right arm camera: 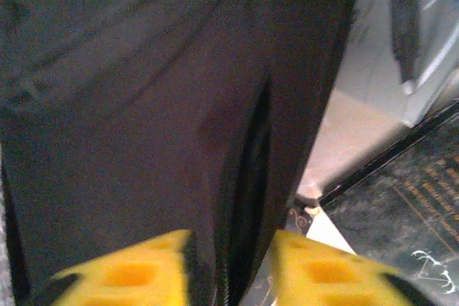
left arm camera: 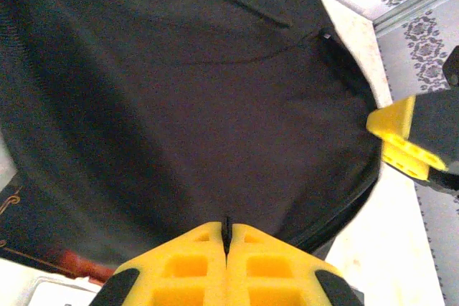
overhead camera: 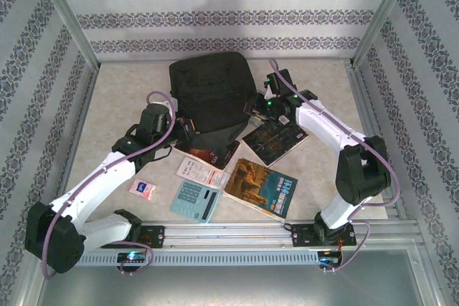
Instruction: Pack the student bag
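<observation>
Left gripper [left arm camera: 226, 238] jaws pinching the soft black fabric of the student bag [overhead camera: 211, 87], bench's far middle; right gripper [right arm camera: 231, 266] jaws standing apart, straddling a fold.

looks like a robotics lab test booth dressed up as a room. boxed in on three sides by flat panels [overhead camera: 215, 12] printed with bands of grey floral wallpaper pattern, held between bare aluminium posts [overhead camera: 68, 19], around a pale marble-look counter [overhead camera: 115, 98]. bolted along the near edge to a slotted metal rail [overhead camera: 237, 233]: two white-and-black robot arms [overhead camera: 100, 184], trailing purple cables [overhead camera: 154, 141], small green lamps lit.
</observation>
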Robot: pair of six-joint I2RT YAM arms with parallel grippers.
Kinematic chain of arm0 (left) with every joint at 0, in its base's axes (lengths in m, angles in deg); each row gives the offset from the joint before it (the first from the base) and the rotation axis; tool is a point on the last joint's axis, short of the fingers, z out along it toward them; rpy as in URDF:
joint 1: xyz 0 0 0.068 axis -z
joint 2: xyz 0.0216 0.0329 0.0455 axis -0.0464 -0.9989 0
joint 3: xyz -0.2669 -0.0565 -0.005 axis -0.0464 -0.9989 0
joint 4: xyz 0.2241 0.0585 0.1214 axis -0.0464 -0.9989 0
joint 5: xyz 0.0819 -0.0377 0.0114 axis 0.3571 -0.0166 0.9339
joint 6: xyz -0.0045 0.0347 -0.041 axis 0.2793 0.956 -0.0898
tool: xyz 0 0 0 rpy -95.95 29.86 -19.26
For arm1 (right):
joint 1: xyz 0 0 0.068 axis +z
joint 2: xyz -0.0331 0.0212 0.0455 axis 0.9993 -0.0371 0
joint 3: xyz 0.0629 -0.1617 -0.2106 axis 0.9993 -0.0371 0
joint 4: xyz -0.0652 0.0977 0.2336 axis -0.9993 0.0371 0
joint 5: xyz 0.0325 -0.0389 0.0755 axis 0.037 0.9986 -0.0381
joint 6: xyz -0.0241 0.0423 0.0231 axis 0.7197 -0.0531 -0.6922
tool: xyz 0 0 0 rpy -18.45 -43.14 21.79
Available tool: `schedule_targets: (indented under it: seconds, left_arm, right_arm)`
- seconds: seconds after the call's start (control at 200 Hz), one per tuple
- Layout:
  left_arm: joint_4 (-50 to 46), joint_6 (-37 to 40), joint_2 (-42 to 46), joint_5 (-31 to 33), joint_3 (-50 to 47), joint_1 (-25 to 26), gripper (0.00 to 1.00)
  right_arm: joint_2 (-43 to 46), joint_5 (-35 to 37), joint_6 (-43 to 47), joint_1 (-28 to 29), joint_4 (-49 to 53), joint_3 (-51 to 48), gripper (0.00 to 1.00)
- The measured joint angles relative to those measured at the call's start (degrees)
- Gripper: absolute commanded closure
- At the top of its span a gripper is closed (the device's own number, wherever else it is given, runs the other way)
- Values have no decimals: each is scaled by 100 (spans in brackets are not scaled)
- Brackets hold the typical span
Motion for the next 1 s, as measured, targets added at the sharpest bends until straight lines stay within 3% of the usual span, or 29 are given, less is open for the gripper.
schedule_targets:
  seconds: [0.17,0.53,0.724,0.999]
  left_arm:
    - [133,-46,-245,-238,26,26,100]
    - [374,-170,-588,-435,428,610,100]
    - [459,-214,-706,-431,533,863,100]
    - [511,-234,-791,-415,595,994,100]
  right_arm:
    - [136,286,-273,133,155,22,40]
    - [1102,702,-1932,973,728,-46,49]
    - [1117,597,-2730,1163,638,-387,51]
    - [678,433,-3075,1161,310,-332,50]
